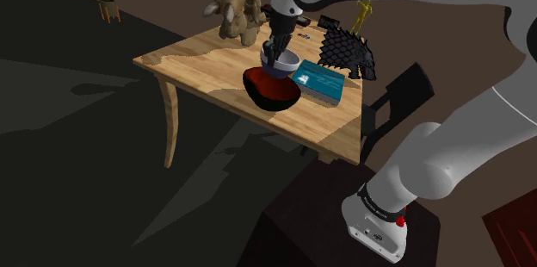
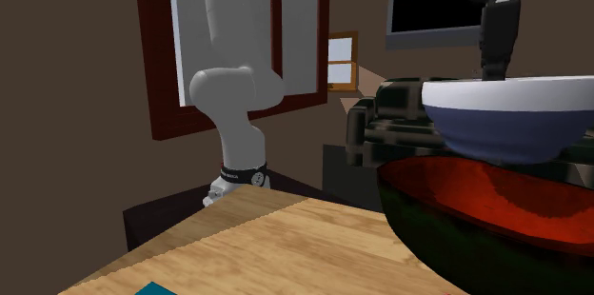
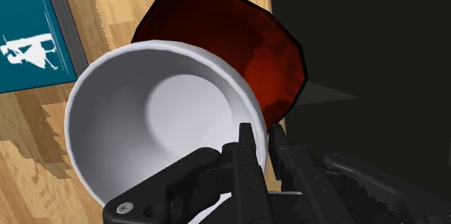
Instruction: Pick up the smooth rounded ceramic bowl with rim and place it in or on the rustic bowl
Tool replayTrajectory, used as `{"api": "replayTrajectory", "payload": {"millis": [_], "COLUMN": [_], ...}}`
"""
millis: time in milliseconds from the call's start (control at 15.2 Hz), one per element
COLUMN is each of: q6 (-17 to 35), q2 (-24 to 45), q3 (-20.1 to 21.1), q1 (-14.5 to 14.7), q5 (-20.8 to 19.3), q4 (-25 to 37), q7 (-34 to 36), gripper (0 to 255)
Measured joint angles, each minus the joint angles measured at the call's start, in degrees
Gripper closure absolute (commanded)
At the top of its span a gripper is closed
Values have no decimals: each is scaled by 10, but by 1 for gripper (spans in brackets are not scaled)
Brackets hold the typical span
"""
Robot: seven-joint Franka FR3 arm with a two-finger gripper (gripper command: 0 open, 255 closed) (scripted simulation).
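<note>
— White inside, blue-grey outside: where is that rimmed bowl (image 1: 281, 60) right now?

— Off the worktop (image 1: 198, 63), hanging low over the rustic bowl (image 1: 271, 93), the dark one with the red hollow. In the second exterior view its base is just above the red. I can't tell whether the two touch.

— And the end effector (image 3: 260, 139)?

— Closed down to a narrow gap on the rim, one finger inside the wall and one outside. It grips nothing else.

— Is it centred over the target?

— Not quite, I'd judge. In the wrist view the rimmed bowl sits off toward the teal book (image 3: 29, 35) and covers only part of the rustic bowl. The side of the red hollow away from the book is uncovered.

— So how should the placing be done?

— Ease it a little away from the book until the two rims line up, then lower it straight and slowly. A pinch on one side of the rim lets a bowl tip, so keep the wrist level. Open only once the base is seated in the hollow. The rustic bowl stands close to the worktop's edge, and a sideways shove could push it off. Do any shifting while the bowl is clear, and after that move only downward.
</note>
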Motion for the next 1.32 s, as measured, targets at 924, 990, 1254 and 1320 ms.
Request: {"api": "replayTrajectory", "payload": {"millis": [924, 990, 1254, 1320], "q6": [57, 57, 57, 57], "q2": [13, 13, 13, 13], "q3": [1, 1, 1, 1], "q1": [0, 0, 0, 0], "q5": [-4, -4, -4, -4], "q4": [-44, -44, -44, -44], "q7": [8, 8, 8, 8], "gripper": [0, 0, 0, 0]}}
